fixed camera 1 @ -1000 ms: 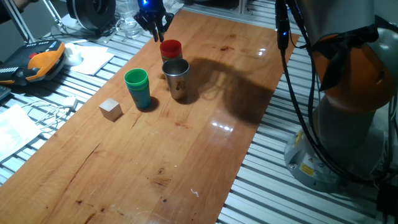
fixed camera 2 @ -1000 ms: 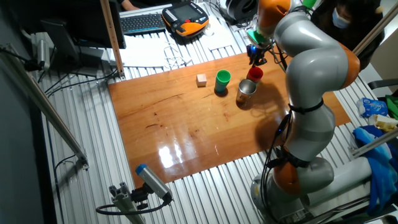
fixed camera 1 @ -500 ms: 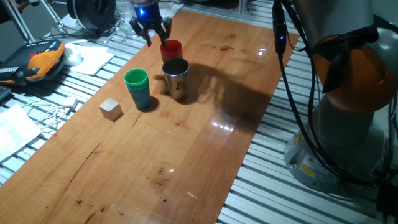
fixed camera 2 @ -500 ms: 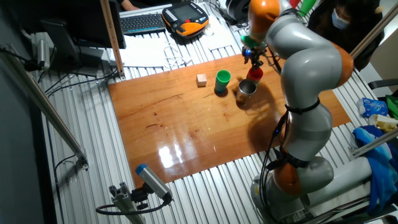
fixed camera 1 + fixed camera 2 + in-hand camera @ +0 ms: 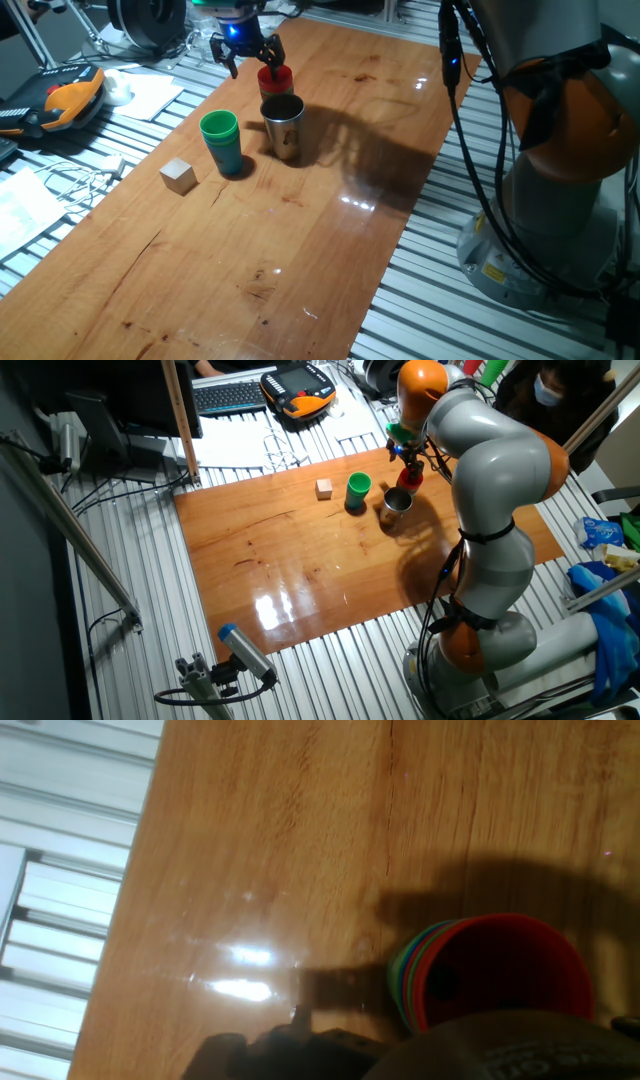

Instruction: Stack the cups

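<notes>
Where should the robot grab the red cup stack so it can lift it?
Probably at the open rim of the red cup stack, coming straight down from above. It stands upright, mouth up, and the steel cup crowds one side. The gripper hangs open right by it.

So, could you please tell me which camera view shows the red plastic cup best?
The hand view: the red plastic cup sits at the lower right, nested rims visible beneath. One fixed view shows it small under the gripper; so does the other.

Two fixed views overlook the table (image 5: pixel 300 240) from different angles; the hand view looks down, close.
</notes>
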`<state>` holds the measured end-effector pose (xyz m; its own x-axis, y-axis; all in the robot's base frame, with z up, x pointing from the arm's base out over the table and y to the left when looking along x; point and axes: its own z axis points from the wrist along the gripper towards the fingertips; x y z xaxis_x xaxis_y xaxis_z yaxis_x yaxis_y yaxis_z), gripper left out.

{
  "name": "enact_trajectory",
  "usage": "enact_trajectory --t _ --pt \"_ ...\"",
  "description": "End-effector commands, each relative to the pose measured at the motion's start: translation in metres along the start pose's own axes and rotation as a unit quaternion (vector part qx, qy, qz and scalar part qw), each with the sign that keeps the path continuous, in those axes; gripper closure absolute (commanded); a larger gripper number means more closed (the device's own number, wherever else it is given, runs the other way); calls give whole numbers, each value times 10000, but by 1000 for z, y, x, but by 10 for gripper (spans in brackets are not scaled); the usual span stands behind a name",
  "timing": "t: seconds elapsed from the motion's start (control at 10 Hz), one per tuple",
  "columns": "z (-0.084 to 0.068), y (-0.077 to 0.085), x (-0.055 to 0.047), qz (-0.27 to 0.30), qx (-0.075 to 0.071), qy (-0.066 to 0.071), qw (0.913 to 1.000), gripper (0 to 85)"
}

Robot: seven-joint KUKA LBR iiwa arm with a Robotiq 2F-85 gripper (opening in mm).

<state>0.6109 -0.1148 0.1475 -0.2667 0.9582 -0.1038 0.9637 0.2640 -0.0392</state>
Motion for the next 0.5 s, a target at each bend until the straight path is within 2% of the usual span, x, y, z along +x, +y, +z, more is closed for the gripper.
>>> enact_trajectory --t 0.0,0.1,0.2,0.4 --pt "3 -1 -1 -25 -3 8 10000 0" --pt "5 -1 -1 -33 -15 21 10000 0" --pt "8 -2 0 -33 -20 12 10000 170" --pt "17 -3 2 -40 -57 -54 10000 170"
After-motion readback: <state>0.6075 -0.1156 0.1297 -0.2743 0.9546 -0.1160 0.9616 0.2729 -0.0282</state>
